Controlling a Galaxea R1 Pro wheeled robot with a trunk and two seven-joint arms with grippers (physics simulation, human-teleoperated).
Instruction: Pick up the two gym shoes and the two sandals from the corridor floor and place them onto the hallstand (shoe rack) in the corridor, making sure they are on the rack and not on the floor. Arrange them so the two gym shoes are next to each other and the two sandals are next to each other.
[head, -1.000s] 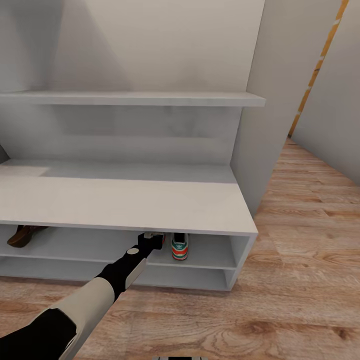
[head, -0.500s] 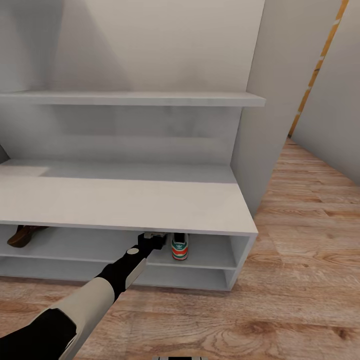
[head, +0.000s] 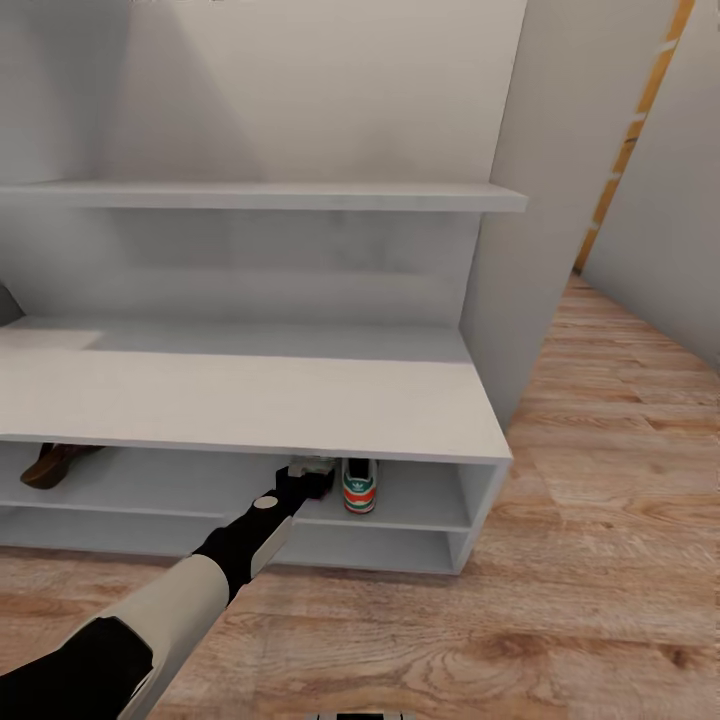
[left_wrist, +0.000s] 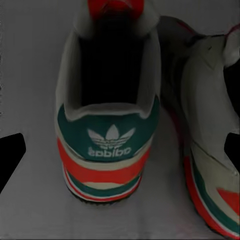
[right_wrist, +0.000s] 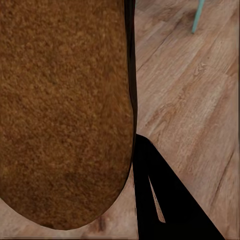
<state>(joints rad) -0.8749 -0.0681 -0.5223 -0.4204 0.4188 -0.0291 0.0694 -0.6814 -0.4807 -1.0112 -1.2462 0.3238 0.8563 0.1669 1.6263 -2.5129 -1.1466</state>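
Two gym shoes (left_wrist: 107, 115) sit side by side on the rack's (head: 250, 405) upper open tier, heels outward; in the head view one heel (head: 359, 488) shows just right of the left gripper (head: 305, 470), which reaches under the top board. The left wrist view shows both fingers spread wide at either edge, one shoe between them and nothing clamped, the second shoe (left_wrist: 212, 130) just beside it. A sandal (head: 50, 465) lies on the same tier, well apart to the left. The right wrist view shows a tan footbed (right_wrist: 62, 110) held close against a dark finger (right_wrist: 165, 200), seemingly gripped, above the floor (right_wrist: 190, 100); how wide that gripper stands cannot be told.

Risk, as a judgement: pulling the left arm back carelessly could catch a shoe with a spread finger and drag it off the shelf edge, or knock the pair apart. The board overhead leaves little room to lift.

Pale-grey rack, tall back panel, grey walls, wood-plank flooring.
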